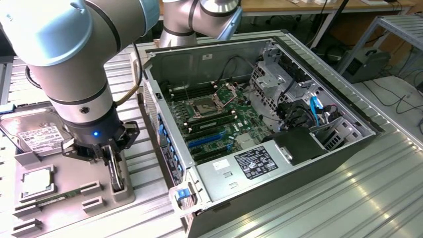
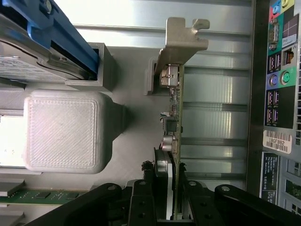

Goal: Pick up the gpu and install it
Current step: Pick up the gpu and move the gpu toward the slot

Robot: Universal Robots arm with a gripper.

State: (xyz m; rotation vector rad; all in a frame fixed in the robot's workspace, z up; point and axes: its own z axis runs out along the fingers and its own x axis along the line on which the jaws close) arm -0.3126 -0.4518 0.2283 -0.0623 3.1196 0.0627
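On ribbed metal desk, beside open computer case: hand low over gpu, upright in grey holder. Seen from wrist: hand clamped on gpu edge (silver bracket at end farthest from hand).

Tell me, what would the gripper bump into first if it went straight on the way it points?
The gpu. It stands on edge right under the gripper, in line with its middle, so it would likely be met first. The gray tray lies beneath. How much gap is left is hard to judge.
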